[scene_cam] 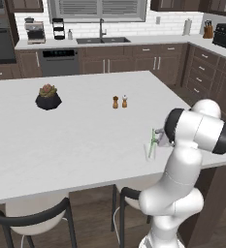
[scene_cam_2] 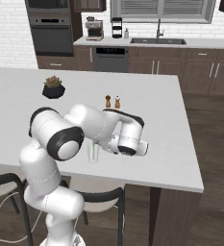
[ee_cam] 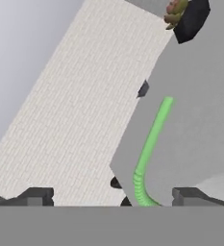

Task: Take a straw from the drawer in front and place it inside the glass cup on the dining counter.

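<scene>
The small clear glass cup (scene_cam: 152,152) (scene_cam_2: 93,153) stands on the white dining counter (scene_cam: 85,140) near its front edge. The light-green straw (scene_cam: 153,138) (ee_cam: 152,141) stands leaning inside it, its top sticking out above the rim. My gripper (ee_cam: 113,196) is right over the cup and open. Its two fingertips (ee_cam: 36,196) are wide apart, with the straw loose between them and touching neither. In both base views my own arm hides most of the hand. The drawer is out of view.
A potted succulent (scene_cam: 48,97) (scene_cam_2: 53,89) and the salt and pepper shakers (scene_cam: 120,101) (scene_cam_2: 112,102) stand farther back on the counter. Stools (scene_cam: 32,215) (scene_cam_2: 101,197) are tucked under its front edge. The counter's right end (scene_cam_2: 195,182) is well away from the cup.
</scene>
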